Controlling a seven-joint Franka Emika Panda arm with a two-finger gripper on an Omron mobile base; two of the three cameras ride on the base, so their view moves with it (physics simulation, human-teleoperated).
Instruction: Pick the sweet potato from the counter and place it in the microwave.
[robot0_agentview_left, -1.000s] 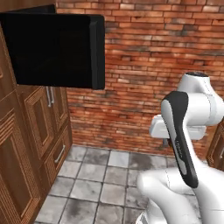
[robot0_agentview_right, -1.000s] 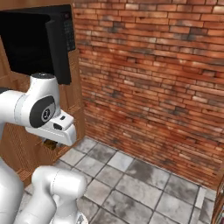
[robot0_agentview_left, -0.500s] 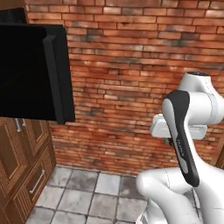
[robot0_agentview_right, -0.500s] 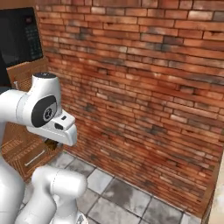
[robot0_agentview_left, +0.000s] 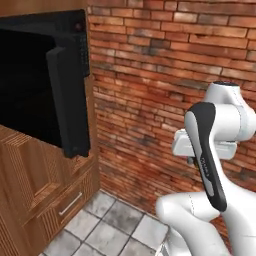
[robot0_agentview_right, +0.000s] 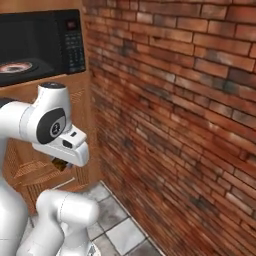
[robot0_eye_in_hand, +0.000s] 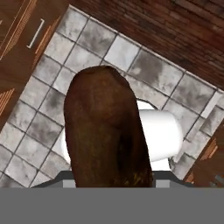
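Carrying: sweet potato (robot0_eye_in_hand: 105, 131) is clenched in the gripper (robot0_agentview_right: 61, 164), held low over the tiled floor (robot0_eye_in_hand: 39, 118) | target: microwave (robot0_agentview_right: 42, 42) stands open, up at left | risk: potato may be knocked loose if swung against the door (robot0_agentview_left: 70, 100)

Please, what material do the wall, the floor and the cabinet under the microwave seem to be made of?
Wall: red brick, rough and matte, with dark mortar lines.
Floor: grey stone-look tiles, mottled, with dark grout lines.
Cabinet: brown wood, by its grain lines; its drawer handle looks like metal, though that is uncertain.
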